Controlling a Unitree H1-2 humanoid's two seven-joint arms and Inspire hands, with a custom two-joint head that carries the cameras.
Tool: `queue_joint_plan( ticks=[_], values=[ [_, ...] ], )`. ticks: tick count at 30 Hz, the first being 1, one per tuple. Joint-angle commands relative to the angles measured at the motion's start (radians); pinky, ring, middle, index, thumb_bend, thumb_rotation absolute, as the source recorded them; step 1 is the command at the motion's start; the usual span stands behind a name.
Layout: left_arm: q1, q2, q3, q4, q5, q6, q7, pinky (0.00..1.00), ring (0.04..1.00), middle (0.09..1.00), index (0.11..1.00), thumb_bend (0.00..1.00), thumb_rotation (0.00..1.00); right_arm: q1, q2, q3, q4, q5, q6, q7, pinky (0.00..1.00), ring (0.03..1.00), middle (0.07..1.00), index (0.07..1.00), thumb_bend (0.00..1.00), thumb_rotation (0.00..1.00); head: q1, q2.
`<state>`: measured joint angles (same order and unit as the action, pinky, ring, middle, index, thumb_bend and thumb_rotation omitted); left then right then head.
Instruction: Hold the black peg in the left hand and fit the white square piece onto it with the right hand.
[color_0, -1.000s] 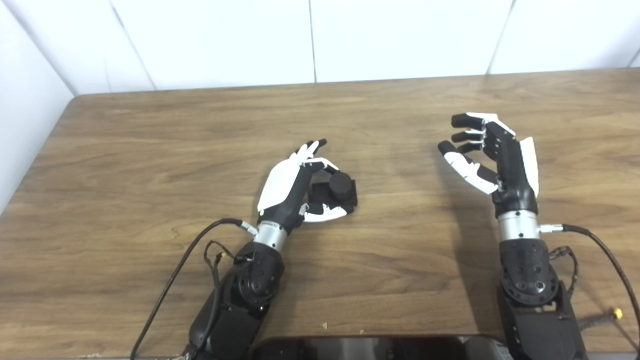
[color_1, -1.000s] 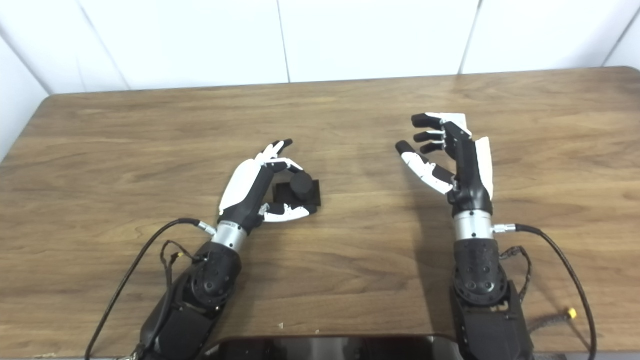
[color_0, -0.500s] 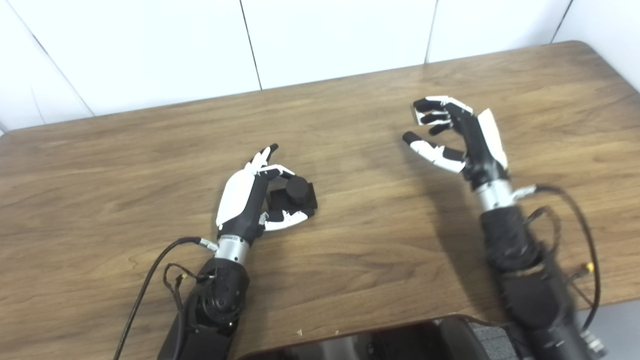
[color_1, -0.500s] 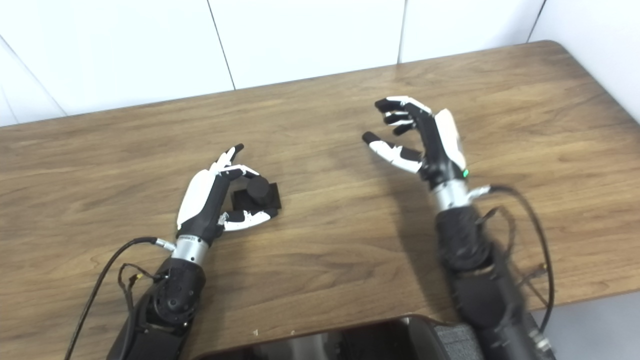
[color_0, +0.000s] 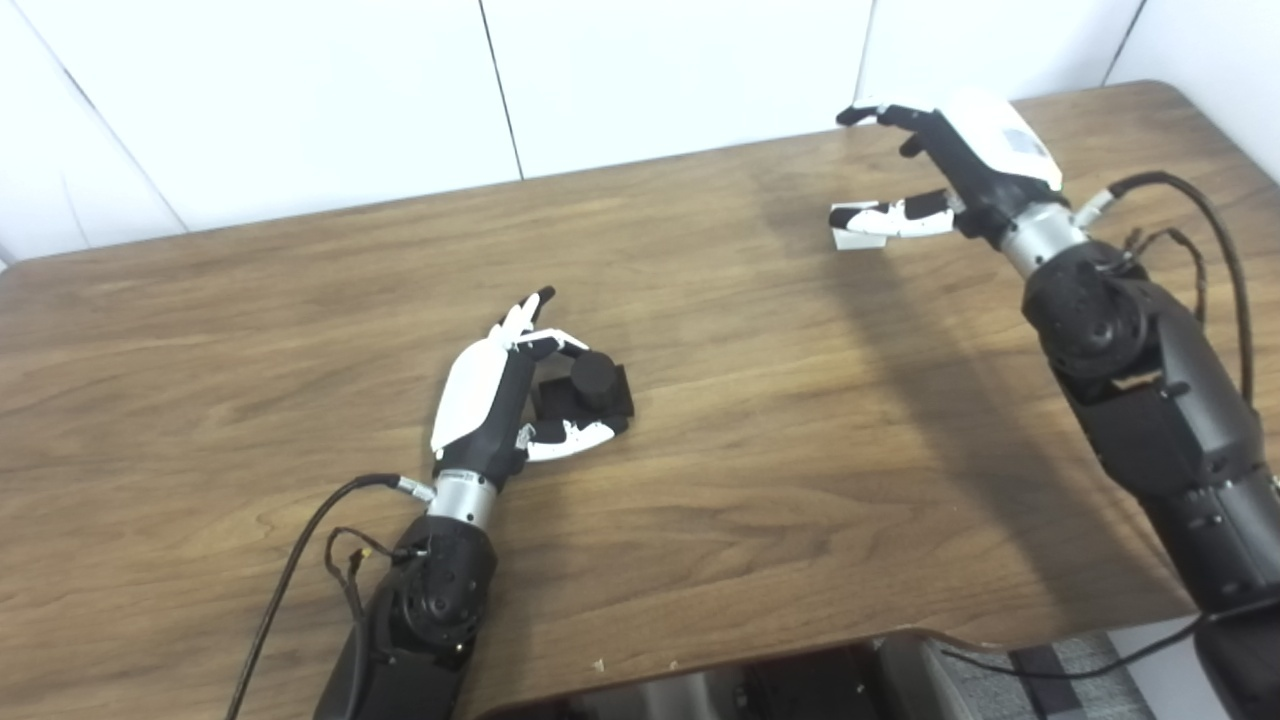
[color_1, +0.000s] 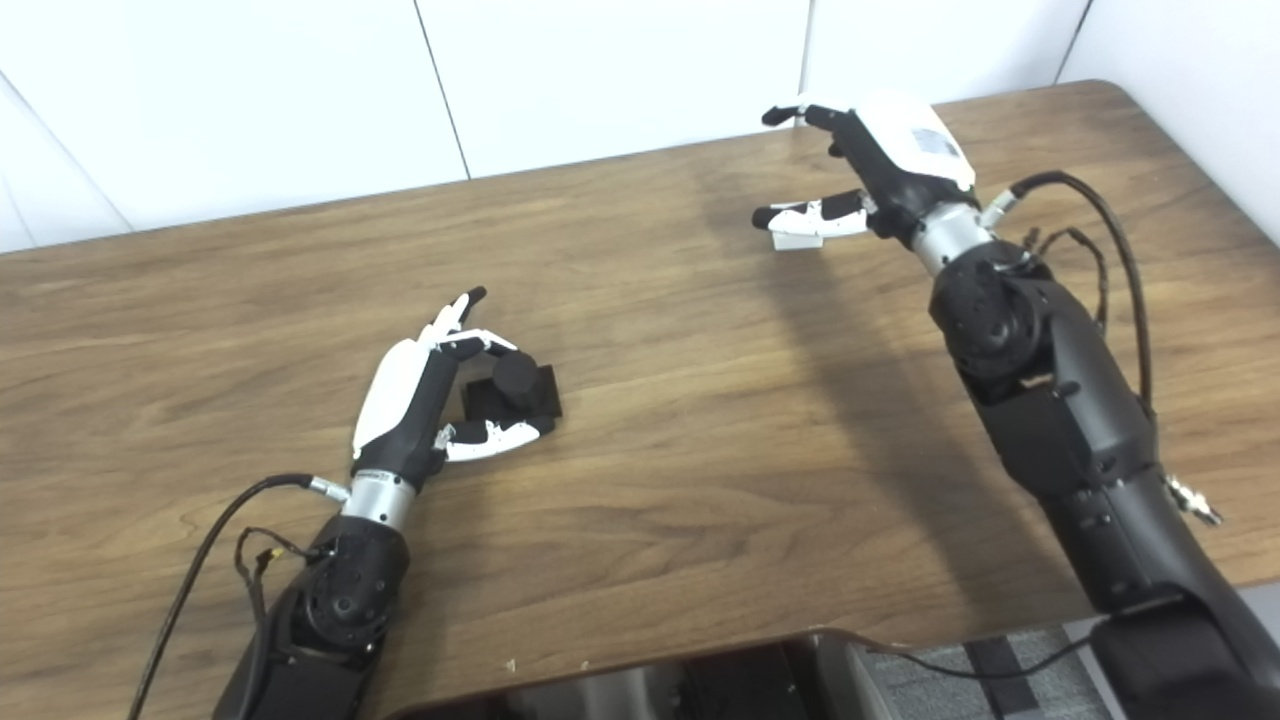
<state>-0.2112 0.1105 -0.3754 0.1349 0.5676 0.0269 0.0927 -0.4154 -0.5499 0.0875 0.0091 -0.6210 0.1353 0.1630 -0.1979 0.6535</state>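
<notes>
oddly, black peg (color_0: 594, 378) is a cylinder on square base.

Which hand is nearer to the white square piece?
Right. The right hand is just above the white square piece, thumb beside it. The left hand is far away, around the black peg.

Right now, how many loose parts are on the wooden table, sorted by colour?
Black: 1, the black round peg on its square base, inside the left hand's curled fingers.
White: 1, the small white square piece, just under the right hand's thumb.
Total: 2.
</notes>
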Motion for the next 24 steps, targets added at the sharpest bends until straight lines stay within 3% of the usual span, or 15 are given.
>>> queue_joint_plan(
  ticks=[1,5,12,24],
  values=[
    [0.015,0.008,-0.010,0.040,0.023,0.011,-0.020,1.00,1.000,0.994,0.495,0.52,0.08,-0.102,-0.051,0.003,0.017,-0.025,-0.044,-0.011,0.81,0.895,0.889,0.783,0.68,0.35,0.000,0.000],
    [0.013,0.007,-0.008,0.037,0.024,0.020,-0.024,1.00,1.000,0.994,0.495,0.52,0.08,-0.156,-0.071,0.030,0.064,-0.034,-0.045,0.011,0.90,0.925,0.902,0.800,0.66,0.41,0.004,-0.002],
    [0.013,0.008,-0.003,0.046,0.018,0.014,-0.023,1.00,1.000,0.993,0.495,0.52,0.08,-0.243,-0.100,0.085,0.169,-0.054,-0.065,0.046,0.90,0.933,0.913,0.815,0.69,0.52,0.005,-0.008],
    [0.014,0.022,0.001,0.047,0.020,0.014,-0.018,1.00,1.000,0.992,0.495,0.52,0.08,-0.307,-0.118,0.159,0.315,-0.081,-0.093,0.097,0.95,0.984,0.950,0.835,0.74,0.58,0.009,-0.010]
  ],
)
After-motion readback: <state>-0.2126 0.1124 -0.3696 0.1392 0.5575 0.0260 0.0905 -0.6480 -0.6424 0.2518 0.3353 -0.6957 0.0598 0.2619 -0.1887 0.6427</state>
